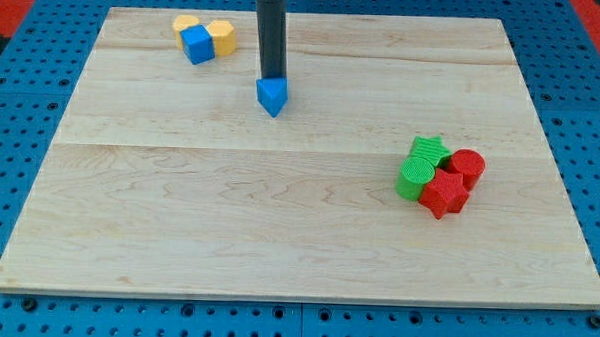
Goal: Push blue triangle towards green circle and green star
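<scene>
The blue triangle [273, 96] lies on the wooden board [228, 216] at the upper middle-left. My tip [272, 77] touches its top edge, with the dark rod rising straight up out of the view. The green star [428, 150] and the green circle [414, 178] sit together at the view's right, the circle just below and left of the star. They are far to the right of and below the triangle.
A red cylinder [467, 167] and a red star [444, 194] press against the green blocks on their right. A blue cube [197, 44] with two yellow blocks [222, 35] sits at the top left. Blue pegboard surrounds the board.
</scene>
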